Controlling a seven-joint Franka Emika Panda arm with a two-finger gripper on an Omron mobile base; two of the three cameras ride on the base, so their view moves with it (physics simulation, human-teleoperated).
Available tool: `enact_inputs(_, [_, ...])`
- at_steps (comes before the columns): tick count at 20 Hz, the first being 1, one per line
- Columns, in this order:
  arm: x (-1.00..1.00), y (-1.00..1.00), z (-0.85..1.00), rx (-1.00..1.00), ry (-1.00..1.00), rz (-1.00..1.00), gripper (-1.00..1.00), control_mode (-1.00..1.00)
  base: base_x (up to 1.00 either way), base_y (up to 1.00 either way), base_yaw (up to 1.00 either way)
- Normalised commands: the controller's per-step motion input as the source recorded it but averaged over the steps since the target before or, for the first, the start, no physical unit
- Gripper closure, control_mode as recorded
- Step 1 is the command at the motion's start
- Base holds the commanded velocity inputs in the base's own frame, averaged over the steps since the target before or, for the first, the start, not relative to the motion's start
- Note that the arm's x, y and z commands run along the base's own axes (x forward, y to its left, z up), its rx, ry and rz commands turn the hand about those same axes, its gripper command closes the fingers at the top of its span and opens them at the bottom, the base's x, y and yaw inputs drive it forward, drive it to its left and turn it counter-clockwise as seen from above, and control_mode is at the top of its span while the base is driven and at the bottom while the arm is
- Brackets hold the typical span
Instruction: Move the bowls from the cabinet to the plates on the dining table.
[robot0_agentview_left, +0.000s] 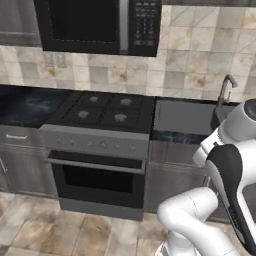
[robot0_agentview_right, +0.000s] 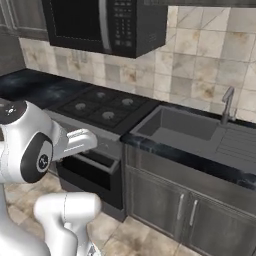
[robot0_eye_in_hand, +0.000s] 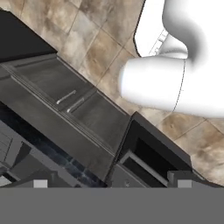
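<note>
My gripper (robot0_eye_in_hand: 112, 184) is open, its two small tips far apart with nothing between them. In the hand view it looks down at the grey base cabinet doors (robot0_eye_in_hand: 83, 105) and the tiled floor. A corner of the grey-brown wall cabinet (robot0_agentview_right: 22, 17) shows left of the microwave, also seen in the left base view as the cabinet (robot0_agentview_left: 17, 22). The bowls, the plates and the dining table are out of view.
A black stove (robot0_agentview_left: 102, 112) with its oven door (robot0_agentview_left: 97, 177) stands straight ahead under a microwave (robot0_agentview_left: 97, 25). To the right a grey sink (robot0_agentview_right: 182, 125) with a faucet (robot0_agentview_right: 227, 102) sits in the black counter. Tiled floor (robot0_agentview_left: 75, 230) lies in front.
</note>
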Motion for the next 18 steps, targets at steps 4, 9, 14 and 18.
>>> enact_inputs(4, [0.00, 0.00, 0.00, 0.00, 0.00, 0.00, -1.00, 1.00, 0.00, -0.92, 0.00])
enact_inputs(9, [0.00, 0.00, 0.00, 0.00, 0.00, 0.00, -1.00, 1.00, 0.00, -0.93, 0.00])
enact_inputs(14, [0.00, 0.00, 0.00, 0.00, 0.00, 0.00, -1.00, 1.00, 0.00, -0.96, 0.00])
enact_inputs(18, [0.00, 0.00, 0.00, 0.00, 0.00, 0.00, -1.00, 1.00, 0.00, -0.89, -0.01])
